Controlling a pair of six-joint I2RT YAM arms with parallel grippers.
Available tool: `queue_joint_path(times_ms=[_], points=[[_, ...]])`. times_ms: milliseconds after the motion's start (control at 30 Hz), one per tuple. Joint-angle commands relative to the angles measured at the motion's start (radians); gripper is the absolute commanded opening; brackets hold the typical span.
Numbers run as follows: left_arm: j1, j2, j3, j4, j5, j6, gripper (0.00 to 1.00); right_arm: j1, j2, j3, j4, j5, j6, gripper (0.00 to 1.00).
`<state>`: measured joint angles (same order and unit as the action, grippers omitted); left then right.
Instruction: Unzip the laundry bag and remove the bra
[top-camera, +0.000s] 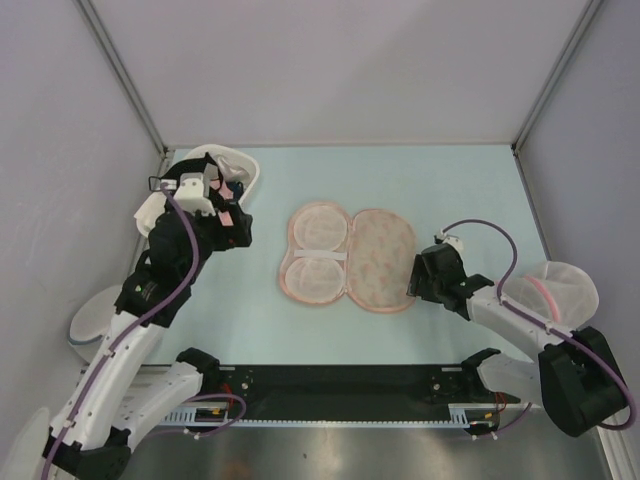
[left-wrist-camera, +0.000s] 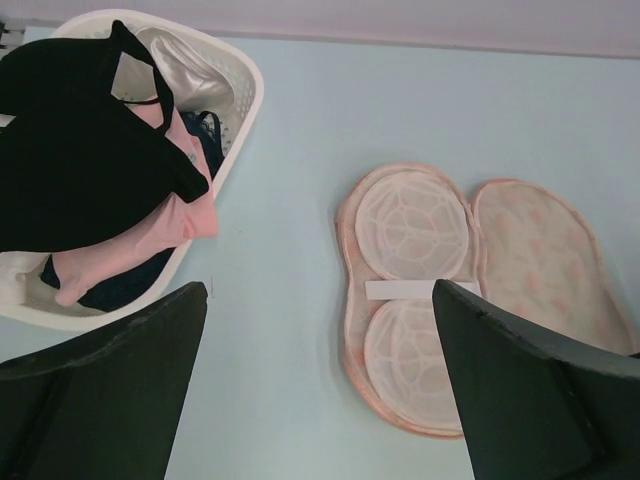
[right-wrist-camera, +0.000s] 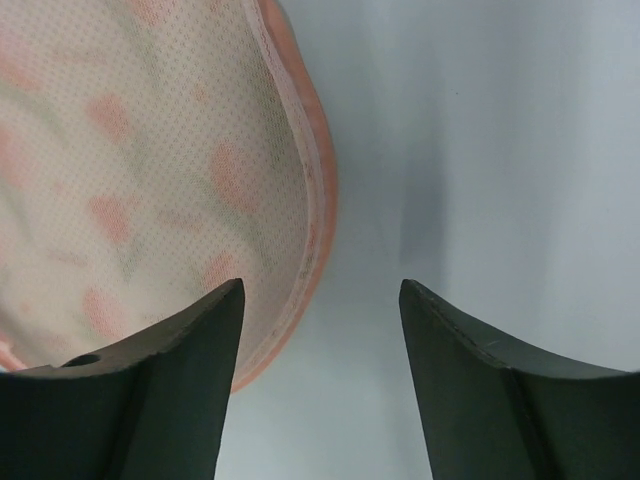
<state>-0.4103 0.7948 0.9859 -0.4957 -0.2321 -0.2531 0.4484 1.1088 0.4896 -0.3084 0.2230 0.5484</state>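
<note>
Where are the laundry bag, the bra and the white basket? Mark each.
laundry bag (top-camera: 382, 258), top view, its opened floral half.
bra (left-wrist-camera: 75, 160), left wrist view, black fabric middle.
white basket (left-wrist-camera: 245, 95), left wrist view, right rim.

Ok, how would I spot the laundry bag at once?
Start at the blue table; near its middle lies the laundry bag, opened flat. Unlike the white basket far left and the white mesh dome at right, it is peanut-shaped, pink-rimmed, floral-printed.

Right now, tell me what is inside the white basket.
The black bra lies on top of a pink cloth, with a silvery cloth and dark blue fabric beside. The basket floor is covered.
</note>
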Motion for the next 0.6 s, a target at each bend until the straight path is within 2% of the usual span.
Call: queue_joint_path(times_ms=[0, 167, 200, 367, 567], points=[[-0.004, -0.055, -0.052, 0.025, -0.038, 0.061, 1.00, -0.005, 0.055, 0.066, 0.051, -0.008, -0.005, 0.65], [-0.002, -0.066, -0.084, 0.032, -0.047, 0.055, 1.00, -0.005, 0.111, 0.086, 0.051, 0.002, -0.007, 0.56], [-0.002, -0.065, -0.085, 0.032, -0.044, 0.054, 1.00, -0.005, 0.118, 0.092, 0.049, 0.006, -0.008, 0.50], [-0.002, -0.065, -0.101, 0.031, -0.042, 0.061, 1.00, -0.007, 0.178, 0.109, 0.038, 0.026, -0.008, 0.38], [-0.002, -0.074, -0.112, 0.031, -0.039, 0.061, 1.00, -0.014, 0.198, 0.116, 0.025, 0.047, -0.005, 0.19]])
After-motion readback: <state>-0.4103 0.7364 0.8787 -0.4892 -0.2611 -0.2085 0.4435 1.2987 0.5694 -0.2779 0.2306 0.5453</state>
